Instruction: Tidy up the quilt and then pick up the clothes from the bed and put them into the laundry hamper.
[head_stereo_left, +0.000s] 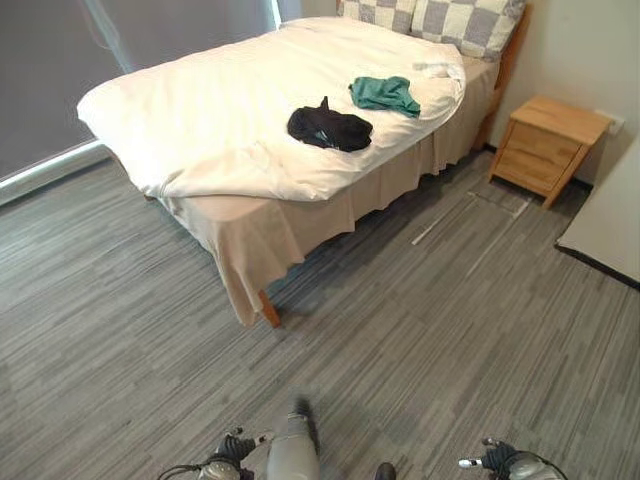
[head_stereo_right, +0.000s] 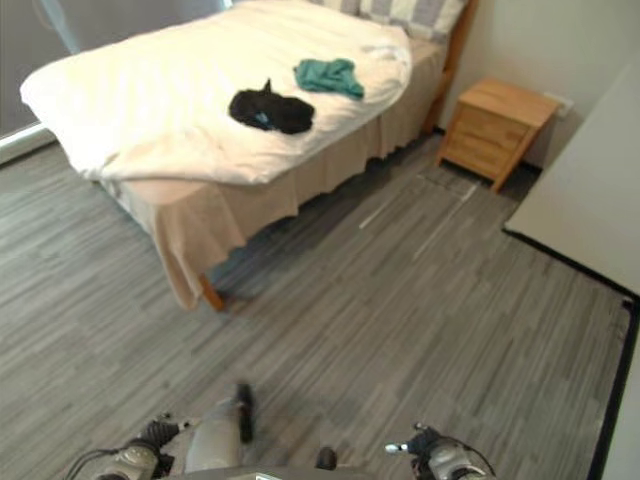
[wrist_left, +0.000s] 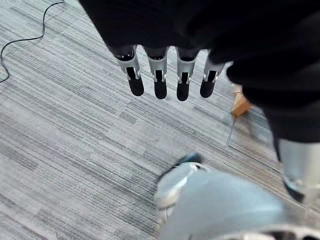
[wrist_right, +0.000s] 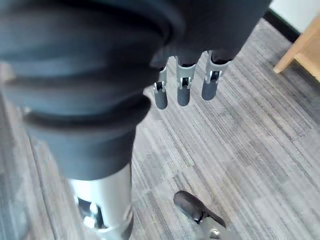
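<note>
Here, your left hand (wrist_left: 160, 75) and right hand (wrist_right: 182, 85) both hung over the grey floor (head_stereo_left: 450, 330) with fingers straight and slightly apart, holding nothing. The black garment (head_stereo_left: 330, 128) and green garment (head_stereo_left: 385, 94) lay near each other, apart, on the white quilt (head_stereo_left: 200, 110), well away from both hands.

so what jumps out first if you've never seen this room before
The bed with its pale quilt catches the eye first, with a black garment and a green garment lying on the quilt near the side that faces the robot. A wooden nightstand stands on the floor beside the head of the bed. Each robot hand hangs open over the grey floor, left and right.
</note>
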